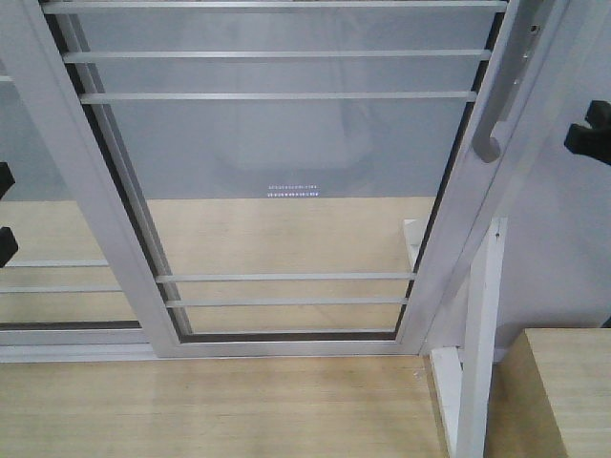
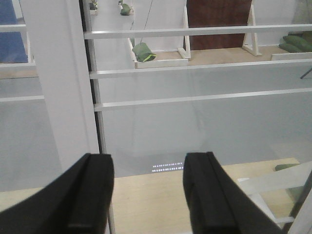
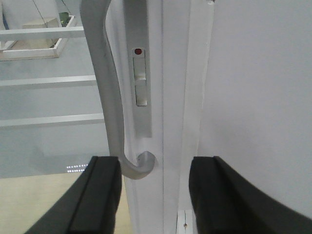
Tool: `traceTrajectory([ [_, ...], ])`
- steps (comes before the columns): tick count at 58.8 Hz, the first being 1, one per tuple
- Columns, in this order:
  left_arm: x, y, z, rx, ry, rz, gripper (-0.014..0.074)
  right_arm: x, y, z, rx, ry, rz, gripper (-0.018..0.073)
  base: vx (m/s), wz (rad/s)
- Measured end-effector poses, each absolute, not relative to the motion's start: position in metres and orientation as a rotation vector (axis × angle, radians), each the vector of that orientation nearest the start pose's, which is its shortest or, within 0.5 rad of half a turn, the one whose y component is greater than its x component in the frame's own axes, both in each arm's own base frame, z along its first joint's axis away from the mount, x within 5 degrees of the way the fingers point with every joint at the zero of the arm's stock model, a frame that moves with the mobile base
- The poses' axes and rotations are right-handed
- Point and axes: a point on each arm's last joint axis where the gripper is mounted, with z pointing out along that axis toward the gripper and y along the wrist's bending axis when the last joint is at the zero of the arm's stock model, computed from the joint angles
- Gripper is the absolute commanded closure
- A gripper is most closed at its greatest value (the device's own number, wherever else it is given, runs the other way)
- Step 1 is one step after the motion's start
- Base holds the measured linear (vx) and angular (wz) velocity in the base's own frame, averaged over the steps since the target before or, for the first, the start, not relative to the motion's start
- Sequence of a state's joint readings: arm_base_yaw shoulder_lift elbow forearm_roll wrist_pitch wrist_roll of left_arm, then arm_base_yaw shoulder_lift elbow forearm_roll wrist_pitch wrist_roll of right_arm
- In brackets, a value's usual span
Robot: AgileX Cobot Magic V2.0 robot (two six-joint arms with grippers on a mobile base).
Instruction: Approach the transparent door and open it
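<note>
The transparent door [image 1: 277,153] fills the front view: clear glass in a glossy white frame with thin white cross bars. Its curved grey handle [image 1: 489,143] sits on the right stile. In the right wrist view my right gripper [image 3: 155,195] is open, and the handle's hooked lower end [image 3: 136,165] lies just beyond the fingertips, nearer the left finger [image 3: 100,195]; nothing is gripped. A latch plate with a red dot [image 3: 140,83] sits beside the handle. My left gripper [image 2: 148,195] is open in front of the glass, close to the door's left stile [image 2: 58,83].
A second white-framed glass panel [image 1: 57,286] stands to the left, overlapping the door. A white wall [image 1: 573,248], a white upright post [image 1: 482,334] and a wooden block [image 1: 563,391] crowd the right. Green bags [image 2: 145,52] lie beyond the glass.
</note>
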State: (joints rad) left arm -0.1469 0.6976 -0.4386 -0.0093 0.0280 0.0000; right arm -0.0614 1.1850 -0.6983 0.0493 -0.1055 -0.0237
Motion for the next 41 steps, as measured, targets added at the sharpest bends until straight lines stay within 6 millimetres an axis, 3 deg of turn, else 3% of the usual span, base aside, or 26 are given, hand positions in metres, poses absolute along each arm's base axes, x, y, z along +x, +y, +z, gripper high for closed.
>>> traceTrajectory([
  [22,0.145,-0.022,0.289,0.127,1.830,-0.110,0.0134,0.336,0.011,0.286,-0.128,1.877,-0.037,0.0152,0.00,0.00],
  [41,0.145,-0.022,0.287,0.129,1.859,-0.109,0.0134,0.377,0.012,0.278,-0.127,1.824,-0.033,0.0152,0.00,0.00],
])
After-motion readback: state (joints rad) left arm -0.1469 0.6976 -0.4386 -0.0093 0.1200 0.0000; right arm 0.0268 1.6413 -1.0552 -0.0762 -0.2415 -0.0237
